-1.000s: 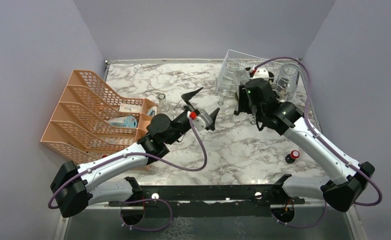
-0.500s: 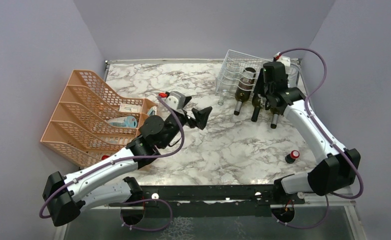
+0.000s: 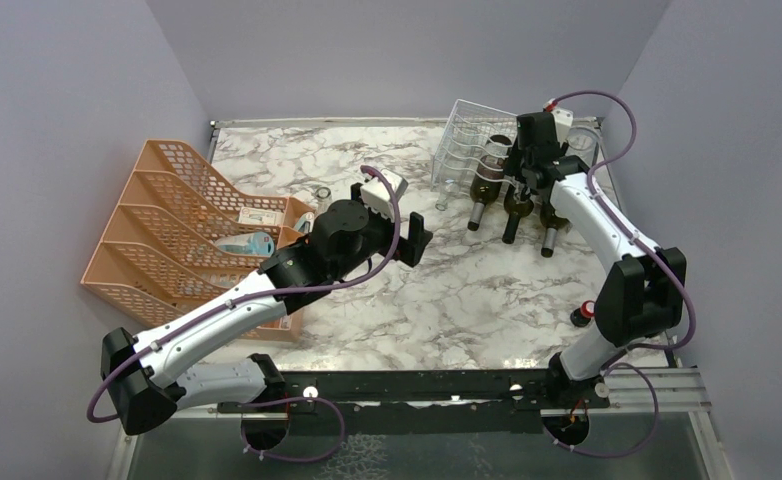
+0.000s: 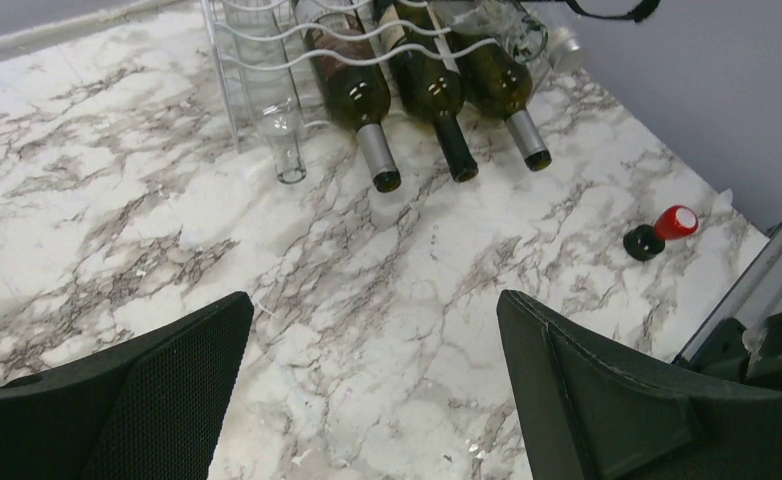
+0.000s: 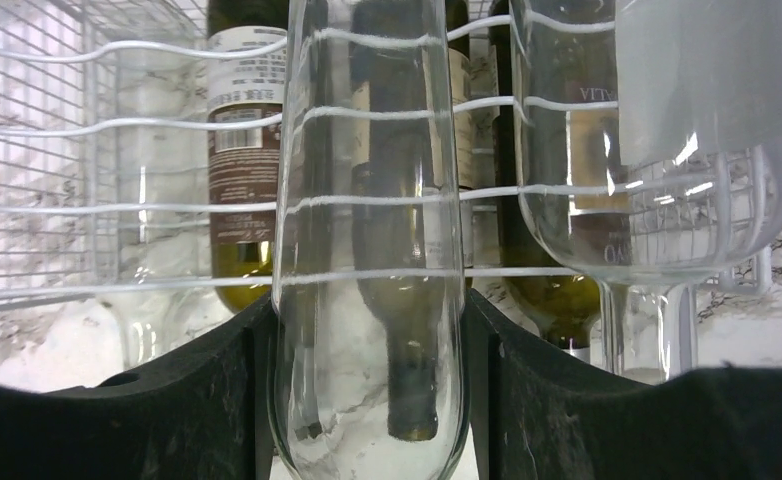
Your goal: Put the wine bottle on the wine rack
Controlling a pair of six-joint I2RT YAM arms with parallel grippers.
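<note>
The right gripper [image 5: 367, 400] is clamping a clear, see-through glass bottle [image 5: 367, 200] between partly closed jaws, just over the wire rack [image 3: 464, 140] and its three dark bottles [image 4: 427, 80]. The left gripper [image 4: 372, 310] is hanging wide open.

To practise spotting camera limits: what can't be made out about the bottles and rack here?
Right wrist: the top edge cuts off the clear bottle in the right gripper; whether it rests on the wine rack is unclear.
Top view: the gripper hides that bottle.
Right wrist: labels on the dark bottles too blurred to read.
Left wrist: the top edge cuts off most of the rack.
</note>
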